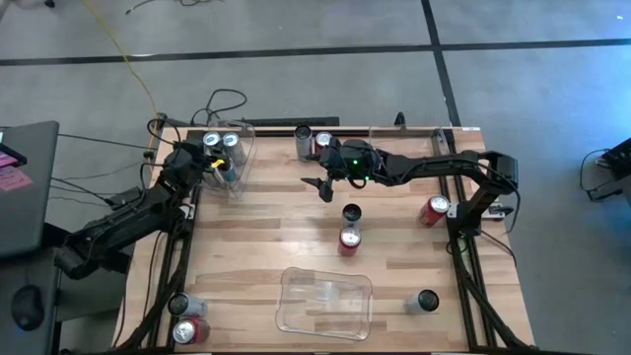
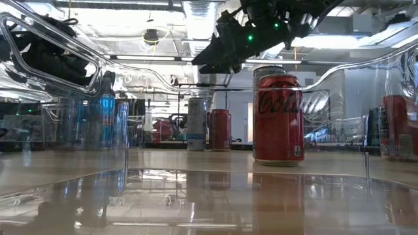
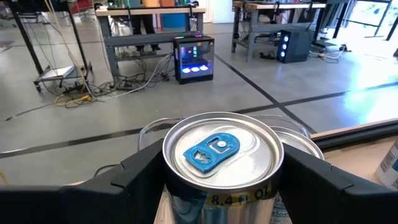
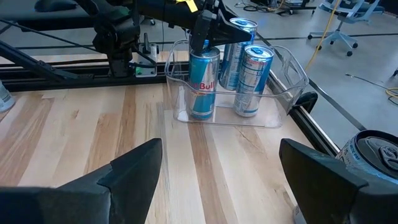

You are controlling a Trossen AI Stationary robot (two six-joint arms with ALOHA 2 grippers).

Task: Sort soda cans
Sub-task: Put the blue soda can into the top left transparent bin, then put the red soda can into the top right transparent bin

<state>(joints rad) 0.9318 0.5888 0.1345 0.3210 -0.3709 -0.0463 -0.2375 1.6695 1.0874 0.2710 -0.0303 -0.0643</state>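
Nearest the left wrist camera is a silver-blue can [image 3: 222,163], clasped between the spread fingers [image 3: 140,177] of the left gripper [image 1: 219,168], inside the clear bin [image 1: 242,182] at the upper left of the high view. Two more silver-blue cans [image 4: 245,81] stand in that bin. Over the upper middle of the table [image 1: 246,242] the right gripper [image 1: 317,184] hangs released, holding nothing. Below it stand a red can [image 1: 349,240] and a dark can [image 1: 351,213]. An empty bin [image 1: 325,301] sits at the bottom centre. Other cans [image 1: 434,209] are scattered near the table's edges.
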